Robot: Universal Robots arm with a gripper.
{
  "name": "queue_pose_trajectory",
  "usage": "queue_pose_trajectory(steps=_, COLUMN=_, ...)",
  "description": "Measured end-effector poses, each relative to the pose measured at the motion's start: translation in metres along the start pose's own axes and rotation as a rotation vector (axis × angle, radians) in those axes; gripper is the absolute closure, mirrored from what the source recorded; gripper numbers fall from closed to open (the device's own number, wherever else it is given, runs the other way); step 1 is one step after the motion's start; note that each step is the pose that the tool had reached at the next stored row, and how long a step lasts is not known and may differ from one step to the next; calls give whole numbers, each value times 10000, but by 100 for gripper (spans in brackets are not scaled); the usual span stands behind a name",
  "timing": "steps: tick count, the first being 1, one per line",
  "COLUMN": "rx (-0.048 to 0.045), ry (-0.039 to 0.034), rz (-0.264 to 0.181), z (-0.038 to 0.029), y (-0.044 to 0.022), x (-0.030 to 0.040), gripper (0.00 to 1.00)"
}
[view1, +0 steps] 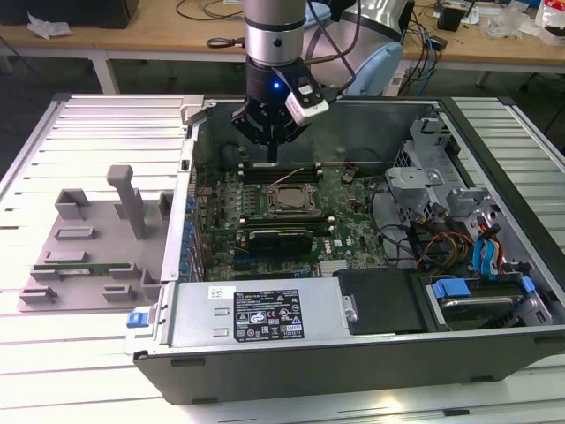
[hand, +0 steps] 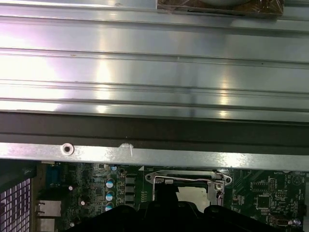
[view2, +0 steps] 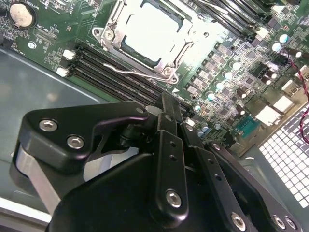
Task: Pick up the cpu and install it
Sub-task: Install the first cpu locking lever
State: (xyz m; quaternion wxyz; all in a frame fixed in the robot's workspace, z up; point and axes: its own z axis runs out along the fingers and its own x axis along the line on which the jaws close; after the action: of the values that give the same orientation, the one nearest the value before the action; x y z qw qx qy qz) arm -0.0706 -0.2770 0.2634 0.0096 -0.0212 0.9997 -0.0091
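1. The open computer case (view1: 494, 291) lies on its side on the slatted metal counter (view1: 106, 124), motherboard (view1: 265, 221) facing up. The arm has its pincer (view1: 274, 152) hanging inside the case, over the board near the case's far wall as the exterior view has it.

2. In the second wrist view the pincer's (view2: 168, 104) black fingers (view2: 166, 145) stand drawn together, tips meeting with no gap that I can make out and nothing between them. I'd call it closed and empty-handed.

3. The cpu (view2: 147, 29) shows in the second wrist view as a pale, glaring square sitting inside the socket frame (view2: 164, 67), flat and level with the metal surround. In the exterior view the same socket (view1: 290, 200) sits near the middle of the board, just below the pincer and a little toward the exterior view's right.

4. A thin retention lever (view2: 128, 71) runs along one side of the socket in the second wrist view. Whether the frame is latched down over the chip, I cannot tell. The first wrist view shows the frame's edge (hand: 186, 180) with a wire bar across it, and no more than that.

5. My reading: the chip looks already placed in its socket and let go, so the carrying and seating seem done. What may be left is locking the frame, if that is part of the job here.

6. The grey fixture tray (view1: 88, 238) out on the counter, toward the exterior view's left, is well apart from the arm.
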Motion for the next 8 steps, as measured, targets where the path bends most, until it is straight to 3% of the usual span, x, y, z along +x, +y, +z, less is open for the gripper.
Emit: queue_pose_trajectory(steps=8, rx=0, ry=0, rz=1, z=3, y=-1, x=-17, gripper=89)
